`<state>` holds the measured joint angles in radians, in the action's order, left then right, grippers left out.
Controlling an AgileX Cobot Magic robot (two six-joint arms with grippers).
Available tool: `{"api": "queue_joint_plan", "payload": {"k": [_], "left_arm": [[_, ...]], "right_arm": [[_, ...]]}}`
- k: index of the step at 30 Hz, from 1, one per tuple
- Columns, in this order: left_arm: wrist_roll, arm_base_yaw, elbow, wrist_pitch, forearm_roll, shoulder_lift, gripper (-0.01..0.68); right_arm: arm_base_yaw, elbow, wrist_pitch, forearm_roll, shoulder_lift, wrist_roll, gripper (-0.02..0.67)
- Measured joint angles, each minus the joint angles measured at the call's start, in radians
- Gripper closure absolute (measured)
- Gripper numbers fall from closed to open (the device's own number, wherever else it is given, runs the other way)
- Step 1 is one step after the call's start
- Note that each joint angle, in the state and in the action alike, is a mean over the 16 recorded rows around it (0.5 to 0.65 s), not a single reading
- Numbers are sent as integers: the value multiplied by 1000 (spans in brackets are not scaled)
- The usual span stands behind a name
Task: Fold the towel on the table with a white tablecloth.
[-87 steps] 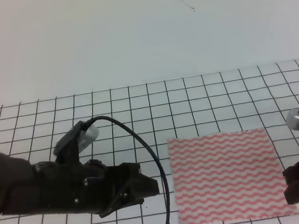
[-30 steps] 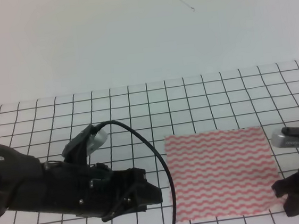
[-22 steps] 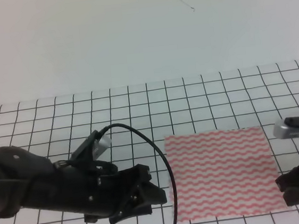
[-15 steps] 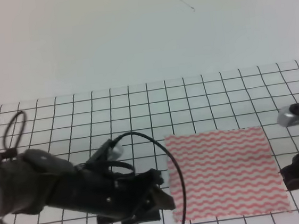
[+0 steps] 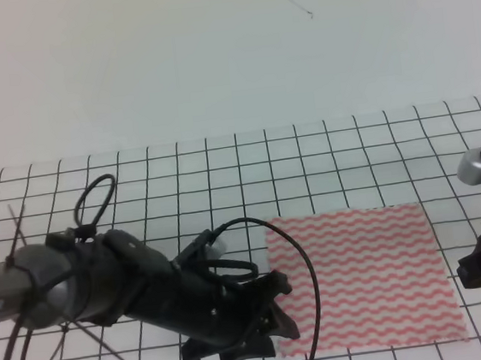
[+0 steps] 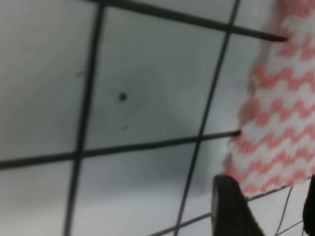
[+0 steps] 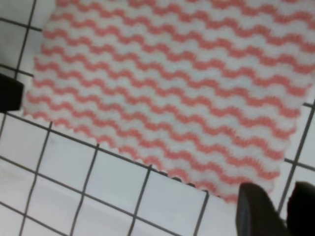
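The left hand, fingers apart, sits low at the near left corner of the towel, which lies flat just ahead of it on the counter. It should probably slide one finger under the edge before pinching. The right hand, at the opposite near corner, shows fingers slightly apart, holding nothing. A black cable loops beside the left hand and could snag the lifted cloth.

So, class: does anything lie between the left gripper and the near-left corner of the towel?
Nothing visible does. The left gripper sits right at the striped towel's near-left corner, with only bare gridded tablecloth beside it. The arm's own black cable loops over the towel's left edge.
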<state>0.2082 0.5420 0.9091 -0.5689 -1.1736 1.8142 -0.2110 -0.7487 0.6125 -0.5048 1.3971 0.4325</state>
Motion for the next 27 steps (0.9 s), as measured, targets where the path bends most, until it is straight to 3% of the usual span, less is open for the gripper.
{"api": "queue_joint_plan", "payload": {"k": [15,27], "left_arm": [[-80,12,35,-13,80,41,375],[-28,12,35,-17,58,45,500]], "right_arm": [[0,0,4,-34,-5,16,491],[0,0,6,-37,-5,17,491]]}}
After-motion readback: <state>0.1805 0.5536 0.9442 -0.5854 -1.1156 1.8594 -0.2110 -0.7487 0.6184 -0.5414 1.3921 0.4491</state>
